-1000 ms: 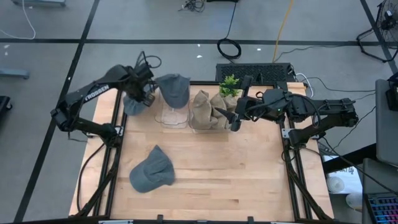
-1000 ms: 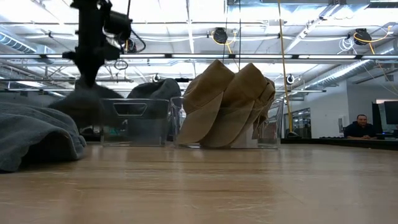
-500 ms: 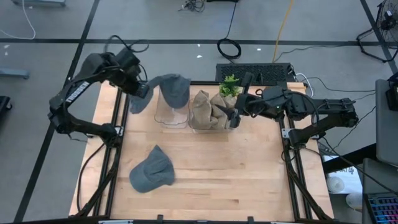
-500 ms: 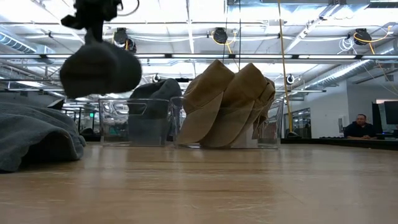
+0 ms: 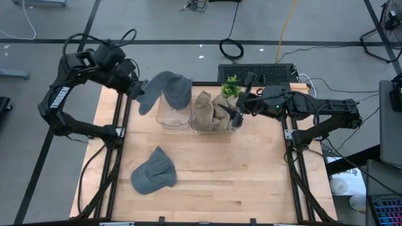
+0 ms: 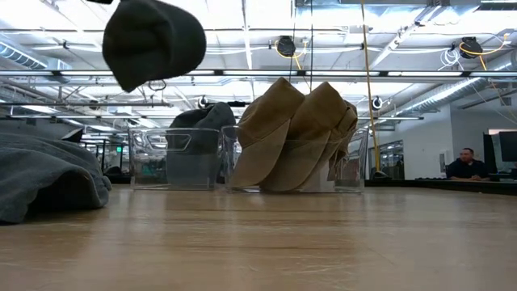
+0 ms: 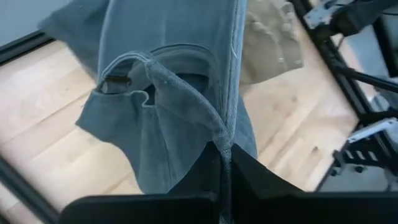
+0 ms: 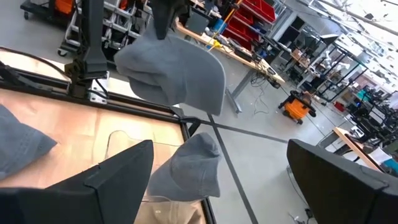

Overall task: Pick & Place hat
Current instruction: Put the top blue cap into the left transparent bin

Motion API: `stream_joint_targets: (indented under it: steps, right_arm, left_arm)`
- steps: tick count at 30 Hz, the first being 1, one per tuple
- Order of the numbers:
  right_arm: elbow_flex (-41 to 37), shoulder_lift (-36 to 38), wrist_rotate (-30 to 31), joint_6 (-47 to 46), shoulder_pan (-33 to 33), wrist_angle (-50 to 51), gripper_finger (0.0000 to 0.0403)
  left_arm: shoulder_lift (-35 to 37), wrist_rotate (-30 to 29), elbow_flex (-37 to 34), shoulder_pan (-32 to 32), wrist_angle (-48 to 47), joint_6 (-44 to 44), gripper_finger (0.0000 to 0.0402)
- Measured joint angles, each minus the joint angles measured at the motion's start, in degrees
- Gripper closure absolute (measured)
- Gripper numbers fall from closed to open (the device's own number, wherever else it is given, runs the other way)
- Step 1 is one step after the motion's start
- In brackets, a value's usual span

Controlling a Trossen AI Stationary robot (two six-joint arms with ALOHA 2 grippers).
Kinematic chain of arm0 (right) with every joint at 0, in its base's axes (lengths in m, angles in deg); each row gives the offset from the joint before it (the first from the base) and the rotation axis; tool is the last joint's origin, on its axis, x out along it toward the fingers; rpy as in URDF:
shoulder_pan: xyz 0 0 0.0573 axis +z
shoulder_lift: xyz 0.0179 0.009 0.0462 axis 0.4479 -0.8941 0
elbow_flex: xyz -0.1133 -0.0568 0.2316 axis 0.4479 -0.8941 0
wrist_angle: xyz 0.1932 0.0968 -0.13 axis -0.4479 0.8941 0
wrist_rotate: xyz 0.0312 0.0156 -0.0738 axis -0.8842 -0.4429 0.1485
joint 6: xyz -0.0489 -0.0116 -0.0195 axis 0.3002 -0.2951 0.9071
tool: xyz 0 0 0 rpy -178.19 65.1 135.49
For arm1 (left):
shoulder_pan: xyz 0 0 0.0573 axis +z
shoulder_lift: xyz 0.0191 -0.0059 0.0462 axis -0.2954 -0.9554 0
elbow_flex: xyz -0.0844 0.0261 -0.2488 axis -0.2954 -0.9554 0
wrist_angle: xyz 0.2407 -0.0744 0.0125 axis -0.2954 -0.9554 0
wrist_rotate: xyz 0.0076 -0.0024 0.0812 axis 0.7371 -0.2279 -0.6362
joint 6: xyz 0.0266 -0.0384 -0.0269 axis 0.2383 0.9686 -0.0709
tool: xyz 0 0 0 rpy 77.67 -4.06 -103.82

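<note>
Table [image 5: 251, 169] of pale wood carries two clear bins at its far edge: the left bin [image 5: 173, 116] holds a grey hat, the right bin [image 5: 210, 119] tan ones. Another grey hat [image 5: 152, 171] lies near left. Left gripper [image 5: 137, 90], fingers pinching a grey cap [image 5: 152, 91], hangs high beside the left bin. Right gripper [image 5: 237, 108] hovers spread wide, empty, over the tan hats [image 5: 210, 107].

Lighting: bright, even overhead light; ceiling fixtures [image 6: 284, 44] glare across the low view's upper frame. Shadows: soft, faint on the worktop [image 5: 239, 169]. Focus: low view's foreground worktop blurred; wrist views soft at lower edges.
</note>
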Motion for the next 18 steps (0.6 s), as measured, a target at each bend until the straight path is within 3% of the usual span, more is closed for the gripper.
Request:
stream_joint_targets:
  steps: [7,18]
  right_arm:
    - [0.0,0.0,0.0,0.0,0.0,0.0,0.0044]
    - [0.0,0.0,0.0,-4.7,0.7,-0.4,0.0044]
  left_arm:
    - [0.0,2.7,3.1,-4.7,0.0,1.2,0.0394]
    - [0.7,0.0,3.5,-15.2,0.1,-1.2,0.0394]
